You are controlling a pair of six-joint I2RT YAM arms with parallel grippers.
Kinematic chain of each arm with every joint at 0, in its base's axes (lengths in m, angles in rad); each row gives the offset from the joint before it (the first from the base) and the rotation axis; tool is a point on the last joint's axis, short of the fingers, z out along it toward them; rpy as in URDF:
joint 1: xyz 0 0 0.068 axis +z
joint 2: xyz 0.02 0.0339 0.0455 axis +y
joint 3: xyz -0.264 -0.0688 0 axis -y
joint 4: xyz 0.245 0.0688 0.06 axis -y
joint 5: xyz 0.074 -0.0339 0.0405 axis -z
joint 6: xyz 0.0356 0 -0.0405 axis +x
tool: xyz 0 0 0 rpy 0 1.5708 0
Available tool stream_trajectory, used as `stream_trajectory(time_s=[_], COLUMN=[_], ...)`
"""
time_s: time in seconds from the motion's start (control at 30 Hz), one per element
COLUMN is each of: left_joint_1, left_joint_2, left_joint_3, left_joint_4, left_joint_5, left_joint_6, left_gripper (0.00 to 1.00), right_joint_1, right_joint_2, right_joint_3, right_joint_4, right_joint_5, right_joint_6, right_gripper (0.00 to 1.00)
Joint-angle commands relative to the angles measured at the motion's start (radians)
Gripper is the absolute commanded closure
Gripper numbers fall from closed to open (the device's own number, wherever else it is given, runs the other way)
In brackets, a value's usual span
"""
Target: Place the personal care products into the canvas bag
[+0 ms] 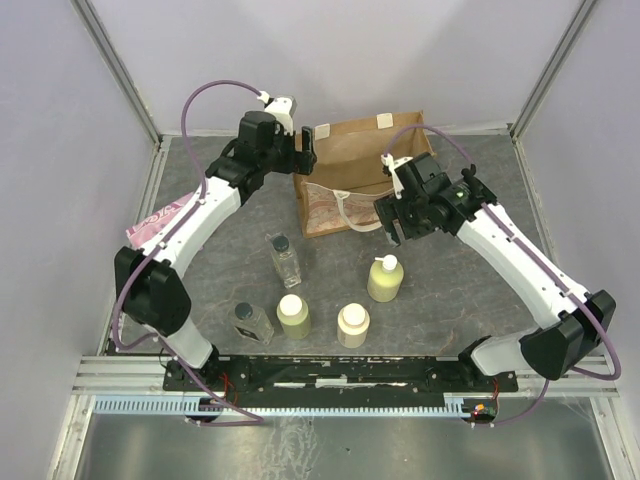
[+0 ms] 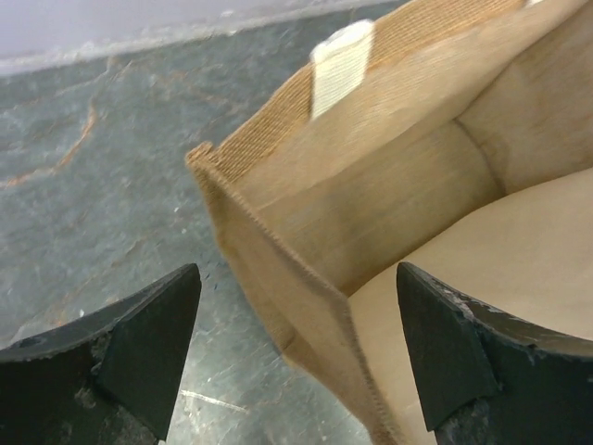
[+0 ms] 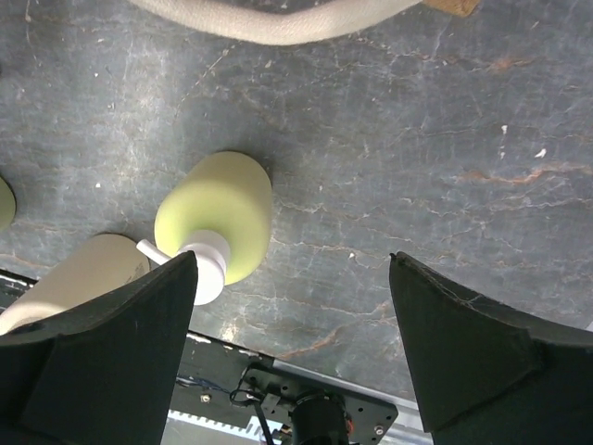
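The brown canvas bag (image 1: 360, 160) stands open at the back of the table, patterned panel facing front. My left gripper (image 1: 305, 157) is open at its left rim; in the left wrist view the bag's wall (image 2: 278, 269) runs between the spread fingers of that gripper (image 2: 296, 362) without touching them. My right gripper (image 1: 398, 232) hovers open and empty just in front of the bag, above the pale yellow pump bottle (image 1: 385, 279) (image 3: 222, 209). Two more yellow bottles (image 1: 293, 316) (image 1: 352, 325) and two clear black-capped bottles (image 1: 285, 259) (image 1: 252, 322) stand near the front.
A flat pink packet (image 1: 155, 222) lies at the left, partly under the left arm. The bag's cream rope handle (image 3: 278, 23) droops onto the table ahead of the right gripper. The arms' base rail (image 1: 340, 375) runs along the near edge.
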Motion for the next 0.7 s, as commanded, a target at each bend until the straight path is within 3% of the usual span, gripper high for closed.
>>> stream_trajectory(time_s=[0.0, 0.1, 0.23, 0.33, 0.4, 0.67], left_joint_1=[-0.016, -0.021, -0.026, -0.027, -0.027, -0.027], left_joint_2=[0.023, 0.041, 0.07, 0.076, 0.074, 0.035], left_joint_3=[0.049, 0.045, 0.049, 0.047, 0.048, 0.047], left_joint_4=[-0.057, -0.063, -0.063, -0.059, -0.059, -0.098], left_joint_5=[-0.097, -0.097, -0.064, -0.052, -0.055, -0.068], left_joint_6=[-0.041, -0.04, -0.039, -0.04, -0.038, -0.029], left_gripper=[0.11, 0.25, 0.7, 0.93, 0.97, 0.97], right_joint_1=[0.012, 0.019, 0.031, 0.05, 0.063, 0.124], right_joint_2=[-0.023, -0.007, 0.026, 0.047, 0.064, 0.118], right_joint_3=[-0.025, -0.034, -0.036, -0.033, -0.029, -0.035], right_joint_4=[0.047, 0.059, 0.063, 0.049, 0.03, -0.039], right_joint_5=[-0.035, -0.047, -0.075, -0.101, -0.109, -0.095], right_joint_6=[0.002, -0.012, -0.033, -0.053, -0.072, -0.107], right_gripper=[0.09, 0.11, 0.16, 0.19, 0.21, 0.28])
